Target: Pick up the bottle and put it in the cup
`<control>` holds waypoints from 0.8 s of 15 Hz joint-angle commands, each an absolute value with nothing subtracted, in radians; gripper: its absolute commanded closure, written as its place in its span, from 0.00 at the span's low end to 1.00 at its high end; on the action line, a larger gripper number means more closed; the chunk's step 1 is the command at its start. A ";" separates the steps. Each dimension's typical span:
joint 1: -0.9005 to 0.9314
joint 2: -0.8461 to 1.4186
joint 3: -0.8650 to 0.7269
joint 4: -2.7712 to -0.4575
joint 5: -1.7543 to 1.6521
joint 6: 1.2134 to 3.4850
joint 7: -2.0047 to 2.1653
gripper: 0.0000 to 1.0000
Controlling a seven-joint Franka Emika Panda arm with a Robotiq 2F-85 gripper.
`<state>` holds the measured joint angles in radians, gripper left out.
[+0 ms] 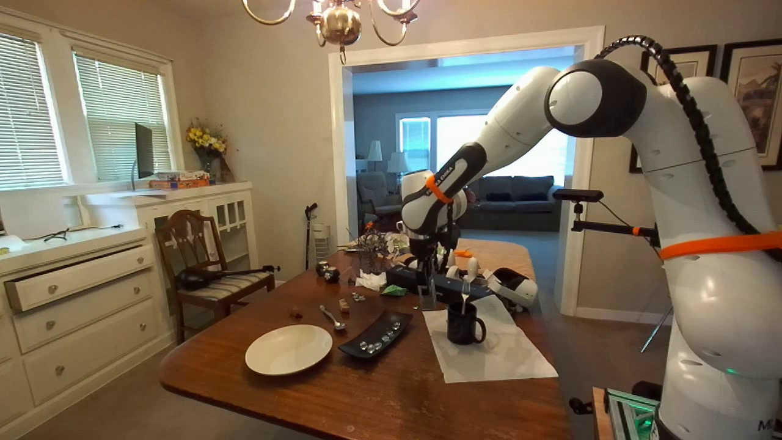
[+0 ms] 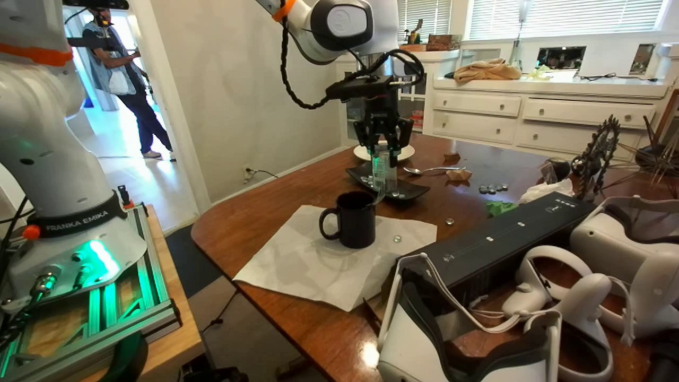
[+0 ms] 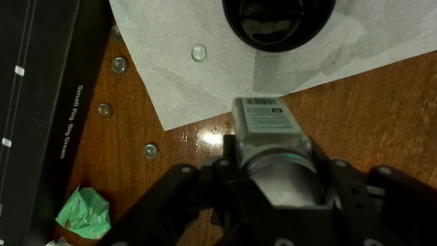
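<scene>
"Drawers point(image 2: 472, 104) stand beyond the surface point(image 2: 254, 217) in an exterior view. Which step is in hand?"

"Transfer. I judge the pick-up complete. The pincer point(image 2: 385, 152) is narrowed around the bottle point(image 3: 268, 119) and grips it from two sides; the bottle appears to hang clear of the surface, roughly upright. I cannot read the exact clearance."

"Specify the target."

"Black cup point(image 2: 356, 223), upright on the paper point(image 2: 297, 265). The bottle is beside the cup, not over it: in my wrist view, a strip of paper shows between the bottle's lower end and the cup's rim."

"State the next move."

"Maintain grip. Confirm the bottle's lower end is above the rim; raise if not. Traverse until the bottle is centred over the mouth. Lower slowly, bottle vertical. Release only when it is seated, then withdraw straight up."

"Any cautions?"

"Obstruction: in an exterior view, a fork-like thing point(image 1: 465, 289) shows at the cup's mouth; I cannot tell whether it stands inside or behind. If inside, I expect it to obstruct entry. Tipping: the bottle looks narrow enough to fit, but the cup may tip if I contact its rim sideways. Approach from directly above."
</scene>
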<state>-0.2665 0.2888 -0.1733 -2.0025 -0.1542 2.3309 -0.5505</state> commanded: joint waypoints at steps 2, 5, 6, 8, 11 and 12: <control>-0.253 0.169 -0.184 -2.124 -0.214 2.388 -0.498 0.77; -0.235 0.058 -0.200 -2.273 -0.310 2.442 -0.427 0.77; -0.230 0.025 -0.203 -2.319 -0.347 2.448 -0.393 0.77; -0.228 -0.050 -0.211 -2.415 -0.425 2.469 -0.312 0.77; -0.248 -0.142 -0.214 -2.510 -0.570 2.497 -0.140 0.77; -0.256 -0.165 -0.209 -2.525 -0.617 2.500 -0.094 0.77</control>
<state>-0.2482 -0.0497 -0.2045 -2.4239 -0.4871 2.4644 -0.2344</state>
